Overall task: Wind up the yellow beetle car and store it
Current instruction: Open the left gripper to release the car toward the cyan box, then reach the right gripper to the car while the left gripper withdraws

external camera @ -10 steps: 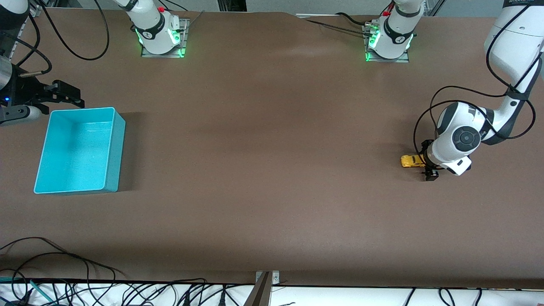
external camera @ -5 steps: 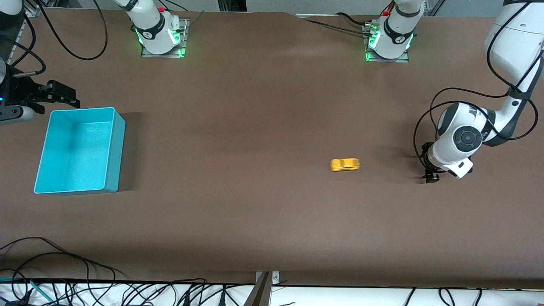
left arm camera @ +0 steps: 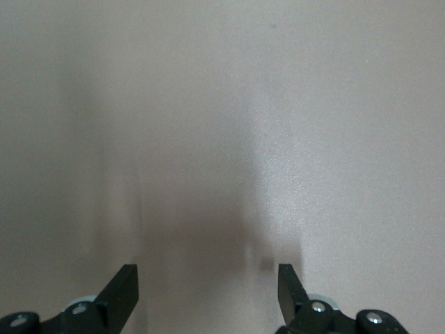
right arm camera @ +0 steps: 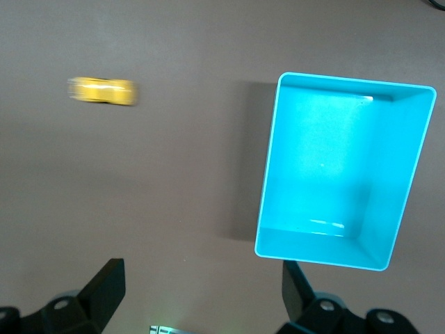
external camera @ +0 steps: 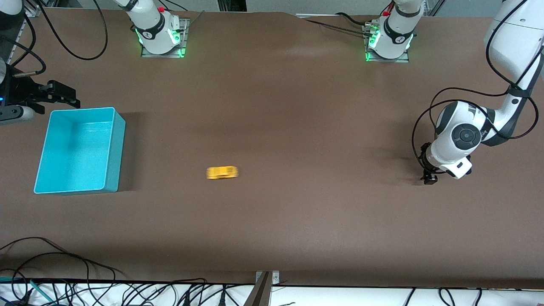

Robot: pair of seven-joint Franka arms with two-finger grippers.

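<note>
The yellow beetle car [external camera: 222,172] is on the brown table, blurred by motion, between the table's middle and the turquoise bin [external camera: 79,150]. It also shows in the right wrist view [right arm camera: 103,91], beside the bin [right arm camera: 341,167]. My left gripper [external camera: 429,176] is open and empty just above the table at the left arm's end; its view shows only bare table between the fingers [left arm camera: 205,292]. My right gripper [external camera: 63,95] is open and empty, up over the table beside the bin's edge that lies farthest from the front camera.
The bin is empty. Cables [external camera: 63,263] lie along the table edge nearest the front camera. The arm bases [external camera: 161,36] stand with green lights along the edge farthest from that camera.
The car was between the left gripper's fingers a second ago. It has since rolled free across the table toward the bin. The left gripper shifted slightly; the right gripper barely moved.
</note>
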